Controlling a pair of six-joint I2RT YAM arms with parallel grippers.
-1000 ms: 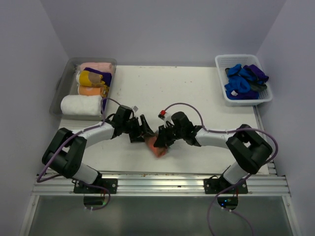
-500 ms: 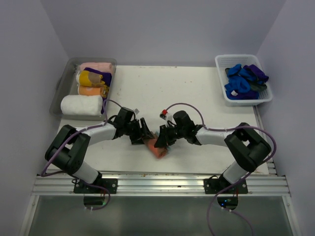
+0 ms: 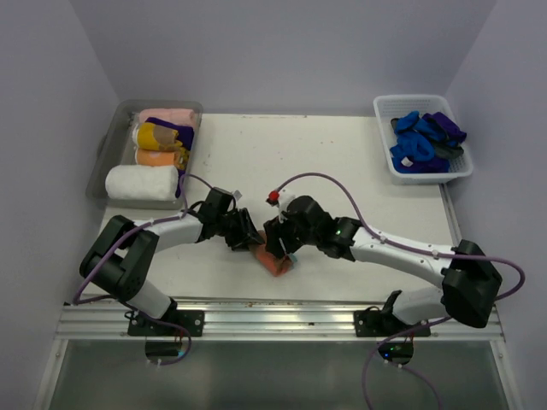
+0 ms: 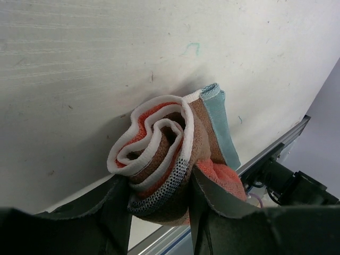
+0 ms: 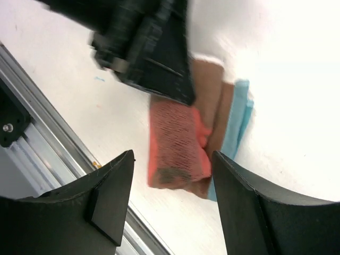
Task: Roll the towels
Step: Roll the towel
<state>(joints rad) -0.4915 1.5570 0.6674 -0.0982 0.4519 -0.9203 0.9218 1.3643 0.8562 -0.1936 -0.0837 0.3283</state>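
Even bright overhead light; soft shadows; right wrist view motion-blurred, overexposed top right.

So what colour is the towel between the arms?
Orange and brown with white and pale-blue edging; the left wrist view shows the towel best.

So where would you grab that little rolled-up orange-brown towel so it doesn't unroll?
Pinch the rolled orange-brown cloth towel across its width at the spiral end, coming in along the roll's axis, as the left end effector does. Squeezing there should press the coiled layers and the loose teal-edged flap together.
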